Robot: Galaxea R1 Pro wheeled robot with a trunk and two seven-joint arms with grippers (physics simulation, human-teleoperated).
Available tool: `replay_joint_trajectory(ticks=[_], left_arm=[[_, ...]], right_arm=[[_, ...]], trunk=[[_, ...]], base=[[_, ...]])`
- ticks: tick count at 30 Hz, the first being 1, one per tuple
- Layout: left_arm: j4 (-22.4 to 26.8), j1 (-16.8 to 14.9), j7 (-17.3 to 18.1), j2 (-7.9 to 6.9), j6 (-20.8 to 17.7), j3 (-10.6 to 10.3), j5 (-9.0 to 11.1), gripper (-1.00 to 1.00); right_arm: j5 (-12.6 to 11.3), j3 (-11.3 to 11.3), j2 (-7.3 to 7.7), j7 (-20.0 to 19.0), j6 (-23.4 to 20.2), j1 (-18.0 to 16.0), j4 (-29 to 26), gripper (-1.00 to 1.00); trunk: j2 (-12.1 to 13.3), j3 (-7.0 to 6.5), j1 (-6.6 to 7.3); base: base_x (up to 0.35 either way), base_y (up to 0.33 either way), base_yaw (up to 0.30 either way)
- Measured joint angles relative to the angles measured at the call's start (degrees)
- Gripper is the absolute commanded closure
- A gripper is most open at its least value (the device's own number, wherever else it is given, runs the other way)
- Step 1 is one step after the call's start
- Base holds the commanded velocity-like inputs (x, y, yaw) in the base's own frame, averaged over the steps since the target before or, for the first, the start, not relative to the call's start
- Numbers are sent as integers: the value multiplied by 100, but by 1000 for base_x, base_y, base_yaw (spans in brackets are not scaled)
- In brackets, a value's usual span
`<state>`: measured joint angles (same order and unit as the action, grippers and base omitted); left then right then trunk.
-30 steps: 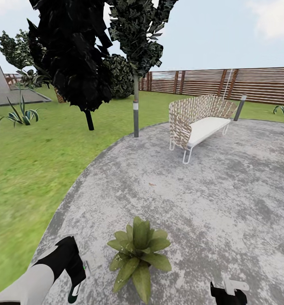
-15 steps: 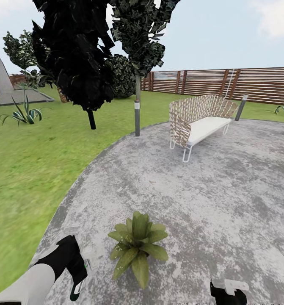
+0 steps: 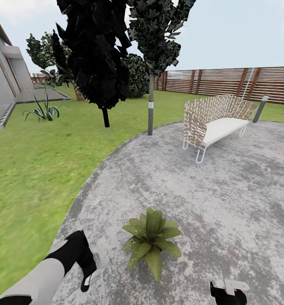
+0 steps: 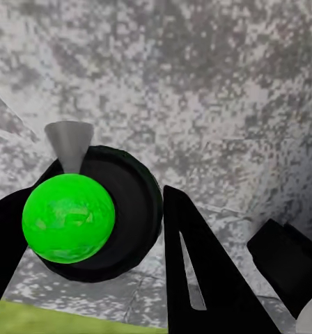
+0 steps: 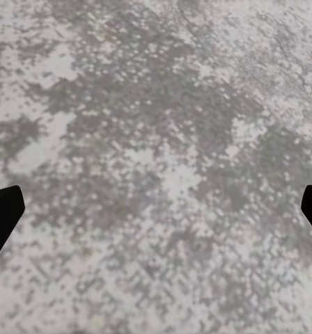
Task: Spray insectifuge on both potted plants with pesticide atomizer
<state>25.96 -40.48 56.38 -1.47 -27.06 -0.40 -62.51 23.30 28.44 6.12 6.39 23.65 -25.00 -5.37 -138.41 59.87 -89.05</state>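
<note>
One potted plant [image 3: 152, 241], a low rosette of broad green leaves, sits on the grey stone patio [image 3: 209, 186] near the lower middle of the head view. My left gripper [image 3: 89, 271] hangs just to its left, above the patio's edge, shut on the pesticide atomizer [image 3: 86, 283], whose green and white end pokes out below the fingers. In the left wrist view the atomizer [image 4: 69, 217] shows a bright green round cap, a dark body and a grey nozzle between the black fingers [image 4: 198, 278] of the left gripper [image 4: 93, 233]. My right gripper [image 3: 228, 292] sits at the lower right, open over bare stone, fingertips [image 5: 3, 209] wide apart.
A wicker bench [image 3: 213, 118] stands on the far side of the patio. A grey lamp post [image 3: 150, 114] and dark trees [image 3: 99, 63] rise at the patio's edge. Lawn [image 3: 31, 169] stretches left toward a spiky agave [image 3: 44, 110] and a building [image 3: 2, 84]. A brown slatted fence [image 3: 226, 82] runs along the back.
The camera has turned left, so everything sits further right in the picture and a building has come into view. The left arm still holds the atomizer beside the plant.
</note>
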Motion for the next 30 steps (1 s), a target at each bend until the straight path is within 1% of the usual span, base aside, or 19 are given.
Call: replay_joint_trajectory(ticks=[1, 3, 6, 8, 14, 16, 21, 24, 27, 30], left_arm=[[-2, -56, 32, 49, -15, 1, -3, 100], [2, -122, 170, 86, -93, -2, -5, 100], [12, -150, 428, 99, -152, -6, -4, 100], [57, -172, 536, 101, -168, -4, -6, 100], [133, -190, 600, 102, -188, -14, -19, 100], [201, -194, 606, 103, -207, -15, -38, 100], [305, -195, 609, 124, -472, -29, -66, 100], [309, -258, 614, 137, -502, -37, -77, 100], [307, -350, 826, 122, -500, -46, -131, 100], [312, -379, 920, 115, -502, -48, -211, 100]], right_arm=[[0, 0, -1, 0, 0, 0, 0, -100], [0, 0, 0, 0, 1, 0, 0, -100], [0, -1, -2, 8, 3, 0, 0, -100], [0, -1, 1, 10, 1, -1, 0, -100], [0, -1, 2, 12, 2, -1, 1, -100], [0, -1, 2, 11, 3, -1, 0, -100], [0, 0, 14, 6, 6, 0, -2, -100], [0, 0, 26, 3, 6, 0, -1, -100], [0, 0, 33, 2, 4, 0, -6, -100], [1, -1, 24, 1, 0, 0, -8, -100]], trunk=[[0, 0, 0], [0, 0, 0], [0, 0, 0], [0, 0, 0], [0, 0, 0], [0, 0, 0], [0, 0, -2], [0, 0, -2], [0, 0, -3], [0, 0, -2]], base=[[0, 0, 4], [0, -13, 2], [0, -137, 29], [0, -235, 155], [0, -266, 227], [-3, -272, 73], [-109, -263, 13], [-170, -251, 1], [-225, -217, 0], [-188, -124, 0]])
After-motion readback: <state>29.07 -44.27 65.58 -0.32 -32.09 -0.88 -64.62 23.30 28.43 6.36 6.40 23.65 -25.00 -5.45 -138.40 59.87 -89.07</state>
